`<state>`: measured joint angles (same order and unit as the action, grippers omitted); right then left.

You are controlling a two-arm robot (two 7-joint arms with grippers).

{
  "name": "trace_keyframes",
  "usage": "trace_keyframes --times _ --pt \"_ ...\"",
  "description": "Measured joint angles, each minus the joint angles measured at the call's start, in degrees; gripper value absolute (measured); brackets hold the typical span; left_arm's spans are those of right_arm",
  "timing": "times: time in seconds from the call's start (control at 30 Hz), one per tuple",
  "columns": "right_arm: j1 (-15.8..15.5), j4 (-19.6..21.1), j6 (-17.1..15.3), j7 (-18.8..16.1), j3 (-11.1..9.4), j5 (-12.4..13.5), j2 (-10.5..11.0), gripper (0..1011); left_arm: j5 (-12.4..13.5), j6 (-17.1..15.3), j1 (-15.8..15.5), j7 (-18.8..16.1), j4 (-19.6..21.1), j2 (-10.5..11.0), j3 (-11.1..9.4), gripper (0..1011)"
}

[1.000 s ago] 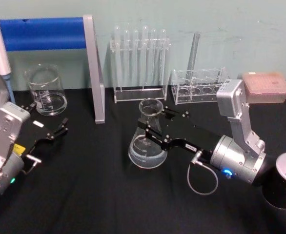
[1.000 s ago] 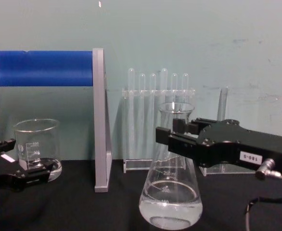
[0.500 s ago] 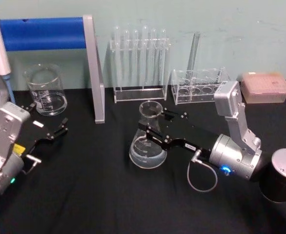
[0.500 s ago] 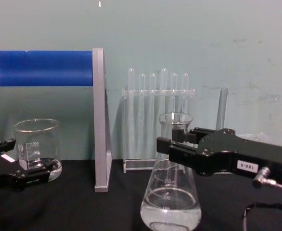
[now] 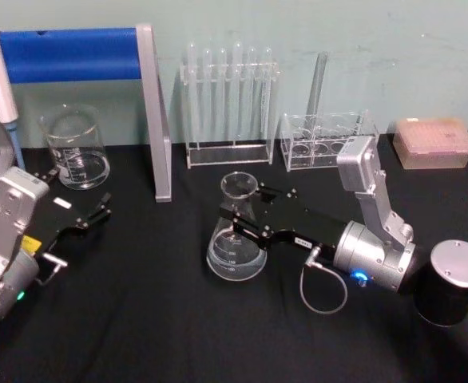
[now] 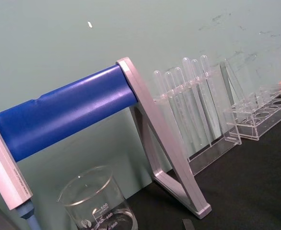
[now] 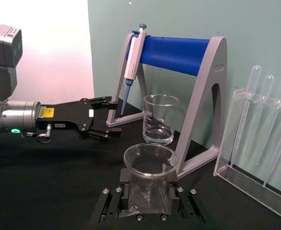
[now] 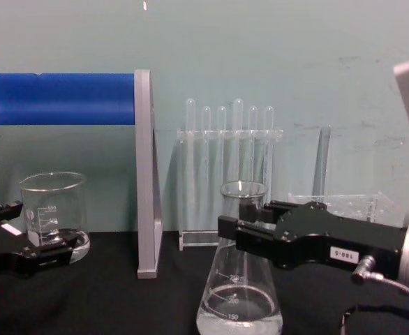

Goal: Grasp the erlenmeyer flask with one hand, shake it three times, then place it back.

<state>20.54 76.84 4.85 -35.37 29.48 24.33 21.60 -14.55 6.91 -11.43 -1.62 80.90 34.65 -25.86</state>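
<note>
Chest view: left claw (image 5: 81,193), spread and empty, parked well left of the test tube rack (image 8: 229,139). Right claw (image 8: 238,220) clamped on the erlenmeyer flask (image 8: 239,307) neck under the flared rim, presumably against slipping; flask upright, just before the rack.

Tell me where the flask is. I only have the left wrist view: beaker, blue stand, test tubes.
Observer: The erlenmeyer flask is held up over mid-table, in front of the test tube rack, with the right claw shut on its neck.
Operator: Anything inside it?
Observer: Yes, clear liquid fills the bottom of it.
Operator: And my left claw?
Observer: The left claw is open, at the table's left in front of the beaker, not touching it.
</note>
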Motion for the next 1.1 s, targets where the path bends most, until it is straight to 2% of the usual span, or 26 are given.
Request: trace_keyframes --times 0.4,1.1 --pt "1.3 -2.3 -0.3 -0.9 1.2 0.0 -0.2 457 0.0 0.0 0.0 0.0 0.0 0.0 0.0 1001" --pt "2.0 -3.5 -0.1 -1.9 2.6 -0.6 -0.4 457 0.0 0.0 0.0 0.0 0.0 0.0 0.0 1001"
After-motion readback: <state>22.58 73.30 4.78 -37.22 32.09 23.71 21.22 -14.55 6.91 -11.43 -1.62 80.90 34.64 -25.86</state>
